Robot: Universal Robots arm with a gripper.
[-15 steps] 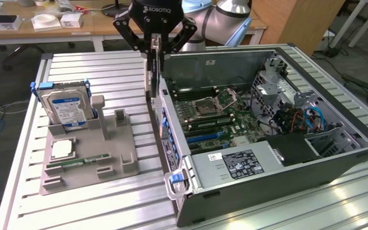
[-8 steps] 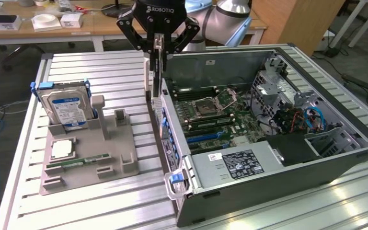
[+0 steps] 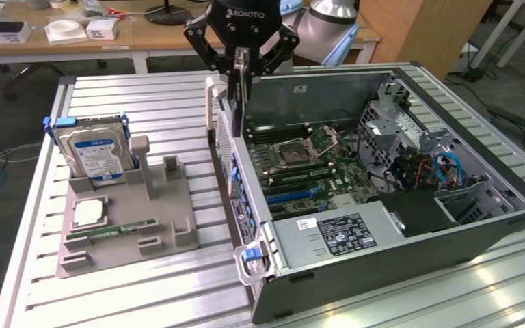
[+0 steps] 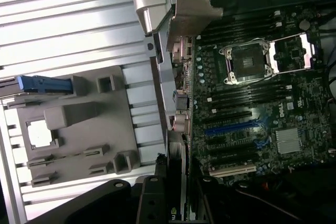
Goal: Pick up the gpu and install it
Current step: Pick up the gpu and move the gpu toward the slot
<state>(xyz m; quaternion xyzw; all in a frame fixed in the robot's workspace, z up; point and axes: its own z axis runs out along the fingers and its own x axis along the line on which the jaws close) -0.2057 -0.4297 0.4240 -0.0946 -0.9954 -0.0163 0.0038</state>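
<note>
The gripper hangs over the open computer case, above its wall on the exterior view's left. Its fingers are clamped on the graphics card, a thin dark card held upright and edge-on. The card's lower end is still over the case's rim - whether it touches anything there I cannot tell. Well apart from it, on the table, sits a grey holder. In it a hard drive stands upright, while a square chip lies flat and a green memory stick stands on its long edge.
</note>
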